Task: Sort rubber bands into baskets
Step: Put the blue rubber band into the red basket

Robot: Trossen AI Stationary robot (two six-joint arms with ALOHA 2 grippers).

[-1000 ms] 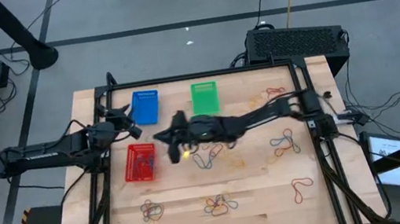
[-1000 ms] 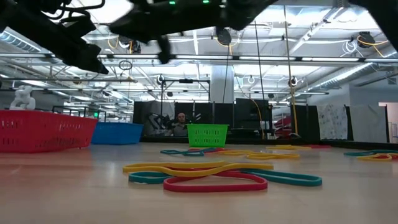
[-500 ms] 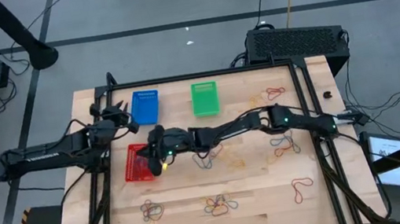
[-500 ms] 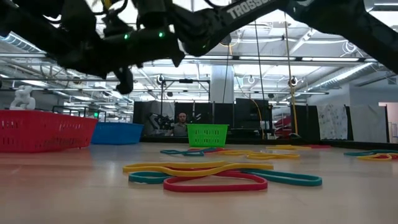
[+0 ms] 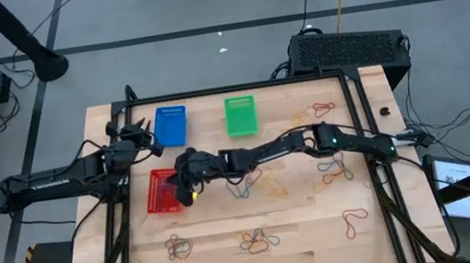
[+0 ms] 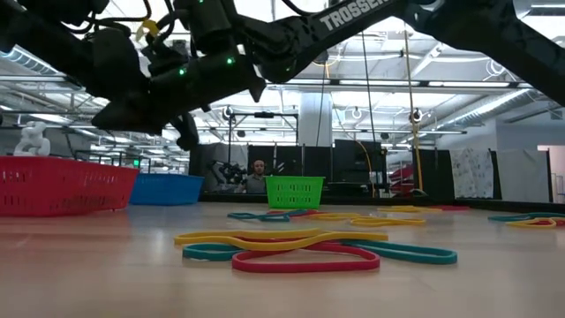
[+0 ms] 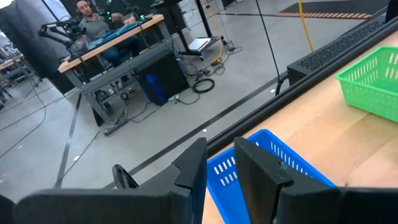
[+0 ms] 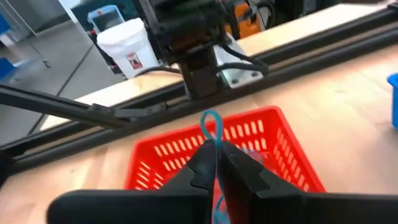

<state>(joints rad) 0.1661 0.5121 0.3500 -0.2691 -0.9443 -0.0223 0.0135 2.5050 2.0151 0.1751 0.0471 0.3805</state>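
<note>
My right gripper (image 8: 216,149) reaches across the table from the right and hangs above the far right part of the red basket (image 5: 166,190), shut on a thin blue rubber band (image 8: 211,123). The red basket (image 8: 186,140) lies straight ahead of its fingers. My left gripper (image 7: 219,165) hovers at the table's far left beside the blue basket (image 5: 171,125), open with a narrow gap and nothing in it. The green basket (image 5: 240,115) stands to the right of the blue one. More rubber bands (image 5: 245,184) lie in loose heaps on the wood. My right gripper pinches the blue rubber band between its two fingertips; a small loop of it (image 8: 211,119) sticks out past the tips. The fingers come from the table's right, slanting a little downward. The band is lifted clear, over the red basket.
Heaps of bands lie at the right (image 5: 332,168), far right (image 5: 320,107) and along the near side (image 5: 178,246), (image 5: 256,239), (image 5: 353,217). A black frame rail (image 5: 238,86) runs round the table. A black grilled box (image 5: 348,45) stands beyond the far right corner.
My right gripper has gone down and toward the table's left, from above the middle heap of bands to over the red basket, carrying the blue band. Most of that move came early; in the last half second it has hardly shifted.
</note>
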